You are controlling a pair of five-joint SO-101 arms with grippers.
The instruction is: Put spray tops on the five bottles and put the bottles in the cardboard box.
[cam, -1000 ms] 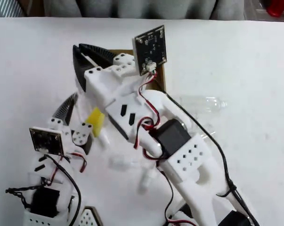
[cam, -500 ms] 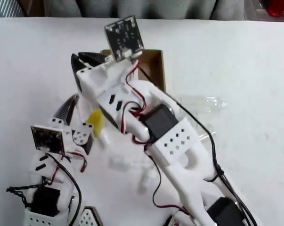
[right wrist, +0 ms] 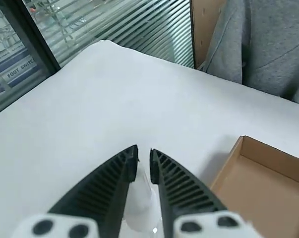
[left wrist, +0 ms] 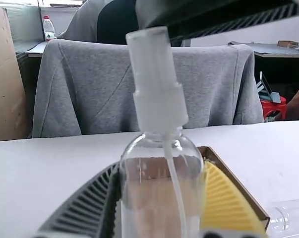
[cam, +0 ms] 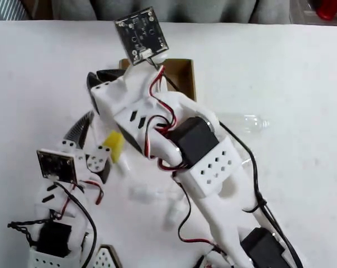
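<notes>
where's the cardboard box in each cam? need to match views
High: box top centre, partly under an arm.
Left wrist: box behind the bottle.
Right wrist: box on the table, nearer than the cloth.
Shared landmark: grey cloth behind the table.

We count one table (cam: 302,67) and two grippers, the left gripper (left wrist: 161,171) and the right gripper (right wrist: 143,157). There is one cardboard box (cam: 182,75) at twelve o'clock. Bottles, we make out two: an upright bottle (left wrist: 159,208) at nine o'clock and a lying bottle (cam: 245,124) at three. We see one spray top (left wrist: 156,94) for certain, and two pale pieces (cam: 143,193) near six o'clock that are too unclear to name.
</notes>
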